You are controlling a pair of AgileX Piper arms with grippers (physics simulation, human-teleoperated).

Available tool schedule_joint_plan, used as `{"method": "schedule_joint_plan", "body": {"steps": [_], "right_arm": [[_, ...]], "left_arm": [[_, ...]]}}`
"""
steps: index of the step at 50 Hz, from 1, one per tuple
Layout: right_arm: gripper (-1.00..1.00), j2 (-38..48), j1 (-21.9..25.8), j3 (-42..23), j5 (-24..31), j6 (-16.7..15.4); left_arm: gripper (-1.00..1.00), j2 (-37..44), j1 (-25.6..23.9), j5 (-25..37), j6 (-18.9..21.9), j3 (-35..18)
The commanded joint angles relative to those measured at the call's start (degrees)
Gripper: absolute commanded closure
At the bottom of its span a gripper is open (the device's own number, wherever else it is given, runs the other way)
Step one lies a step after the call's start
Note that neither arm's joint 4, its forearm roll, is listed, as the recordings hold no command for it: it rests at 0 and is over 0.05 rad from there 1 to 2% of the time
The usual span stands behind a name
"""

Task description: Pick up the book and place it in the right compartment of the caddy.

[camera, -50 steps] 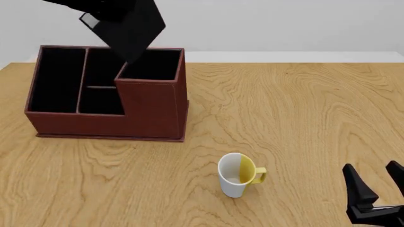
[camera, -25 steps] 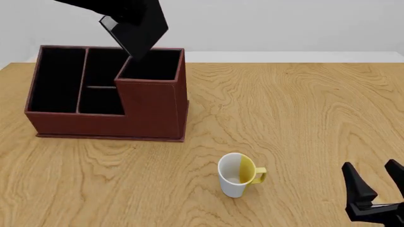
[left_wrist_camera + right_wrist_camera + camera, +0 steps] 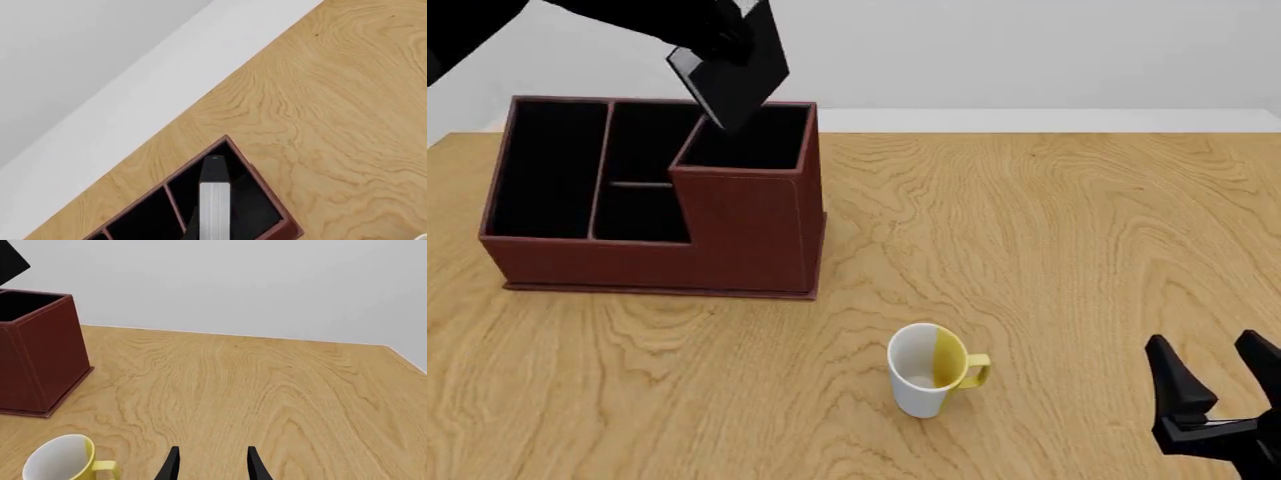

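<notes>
The black book hangs tilted in the air, its lowest corner just above the opening of the right compartment of the reddish-brown caddy. My left gripper is shut on the book's upper part. In the left wrist view the book's white page edge points down into that compartment. My right gripper stands open low over the table's near right corner, holding nothing; its two fingertips show in the right wrist view. A corner of the book shows there above the caddy.
A white and yellow mug stands upright on the wooden table, in front of the caddy and left of my right gripper. The same mug appears in the right wrist view. A pale wall lies behind the table's far edge.
The left arm has carried the book to the right and turned it more upright, so its lower corner now sits over the right compartment. The right gripper has barely shifted.
</notes>
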Motion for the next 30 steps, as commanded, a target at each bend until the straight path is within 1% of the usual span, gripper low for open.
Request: {"method": "schedule_joint_plan", "body": {"steps": [1,12,30], "right_arm": [[-1.0,3.4,-0.3,0.0,-2.9,0.0],[-1.0,5.4,-0.3,0.0,-4.5,-0.1],[-1.0,6.8,-0.4,0.0,-5.6,-0.4]], "left_arm": [[1.0,2.6,0.1,-1.1,0.8,-1.6],[1.0,4.6,0.7,-2.7,0.9,-0.6],[1.0,7.1,1.4,-5.2,1.4,0.9]]}}
